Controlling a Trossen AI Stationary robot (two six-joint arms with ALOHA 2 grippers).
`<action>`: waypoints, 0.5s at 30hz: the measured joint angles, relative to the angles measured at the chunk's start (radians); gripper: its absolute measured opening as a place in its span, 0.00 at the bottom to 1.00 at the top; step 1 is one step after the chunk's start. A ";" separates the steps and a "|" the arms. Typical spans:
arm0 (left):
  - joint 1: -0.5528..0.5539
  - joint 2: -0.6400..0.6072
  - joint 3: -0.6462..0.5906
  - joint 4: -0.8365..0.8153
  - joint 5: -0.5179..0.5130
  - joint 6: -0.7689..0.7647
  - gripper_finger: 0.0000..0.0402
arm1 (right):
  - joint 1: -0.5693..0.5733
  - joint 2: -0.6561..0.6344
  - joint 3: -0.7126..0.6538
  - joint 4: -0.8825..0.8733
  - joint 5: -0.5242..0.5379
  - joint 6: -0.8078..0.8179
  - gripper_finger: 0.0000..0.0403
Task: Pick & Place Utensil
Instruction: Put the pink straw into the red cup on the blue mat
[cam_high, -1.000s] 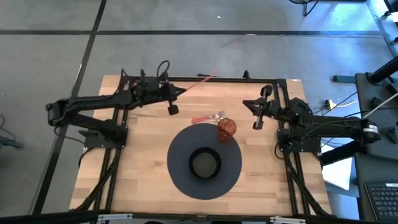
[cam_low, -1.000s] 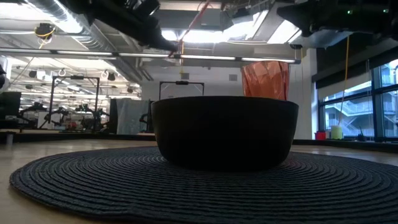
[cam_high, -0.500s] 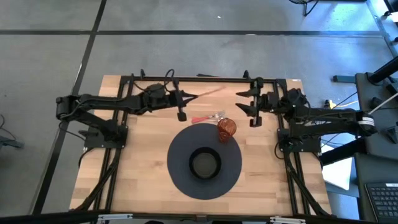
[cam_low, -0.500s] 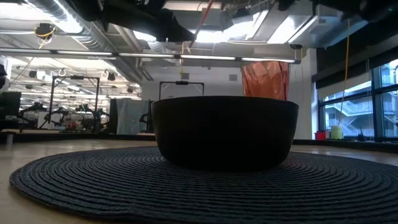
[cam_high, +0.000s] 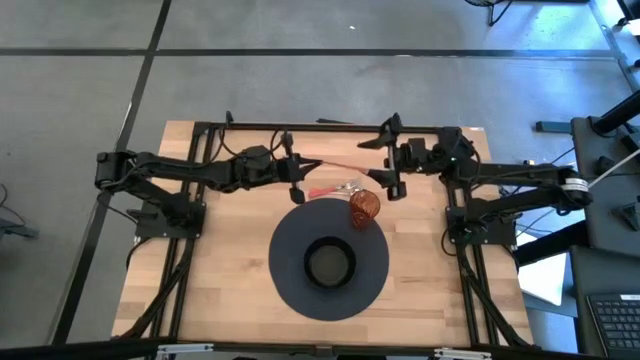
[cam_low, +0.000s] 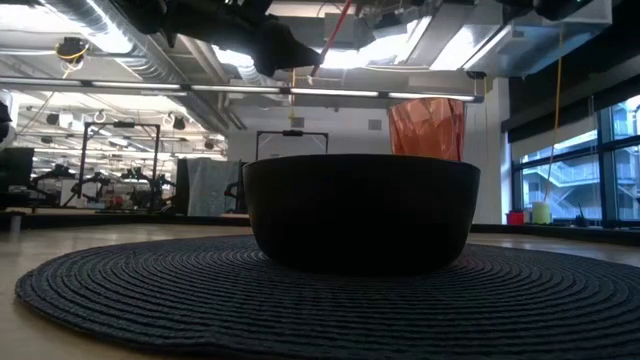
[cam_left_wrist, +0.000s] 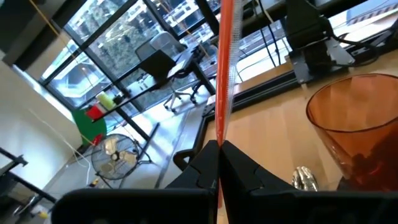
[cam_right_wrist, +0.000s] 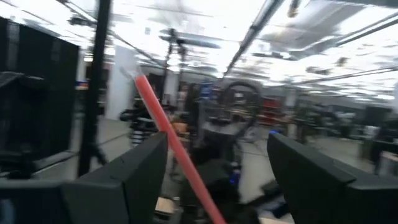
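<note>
Utensil spans from left gripper into open right gripper.

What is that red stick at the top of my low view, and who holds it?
Observer: It is a thin red stick. The left hand is shut on one end of it, up behind the mat.
Operator: Where is the right hand?
Observer: The right hand is open at the stick's other end. Its wrist view shows the stick running between its fingers.
Operator: Is anything behind the bowl besides the orange cup?
Observer: Yes. Behind the bowl, a red-handled metal utensil lies on the table beside the orange cup.
</note>
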 joint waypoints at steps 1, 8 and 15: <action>0.000 0.000 0.000 0.000 -0.003 0.000 0.00 | 0.000 0.005 0.004 -0.001 -0.012 0.005 0.68; 0.000 -0.006 0.000 -0.003 -0.027 0.000 0.00 | 0.000 0.012 0.010 -0.002 -0.056 0.027 0.63; 0.002 -0.011 0.001 0.000 -0.034 0.000 0.00 | 0.000 0.011 0.010 -0.002 -0.053 0.024 0.55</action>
